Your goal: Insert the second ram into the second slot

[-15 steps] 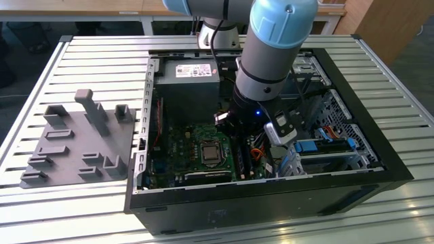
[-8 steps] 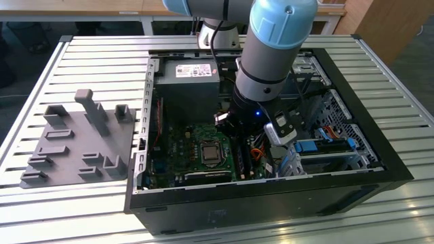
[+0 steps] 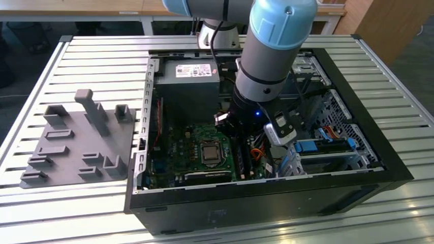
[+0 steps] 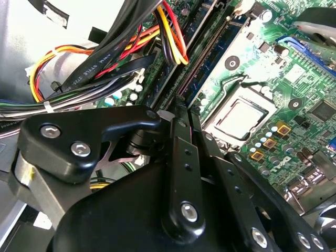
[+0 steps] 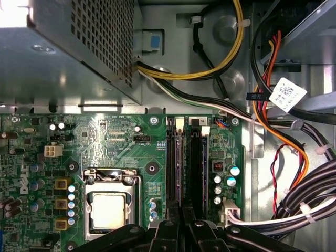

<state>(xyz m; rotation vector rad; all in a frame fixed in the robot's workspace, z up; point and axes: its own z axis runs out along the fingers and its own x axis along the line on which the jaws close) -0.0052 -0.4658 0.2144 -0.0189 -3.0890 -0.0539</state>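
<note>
The open computer case (image 3: 352, 127) lies on a slatted metal surface (image 3: 88, 56), with a grey fixture tray (image 3: 74, 147) at the exterior view's left and wooden desks beyond. The gripper (image 5: 181, 212) reaches down over the motherboard's (image 5: 105, 142) memory slots (image 5: 197, 163). Its jaws look clenched close on a thin edge, probably the second ram (image 5: 181, 173), standing in a slot.

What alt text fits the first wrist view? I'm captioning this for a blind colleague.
The gripper sits low over two parallel memory slots on a green motherboard, lined up with the narrow gap between them. A CPU socket holding a silver processor lies beside the slots, a perforated metal power supply beyond the board, and bundled cables run along the other side.
</note>
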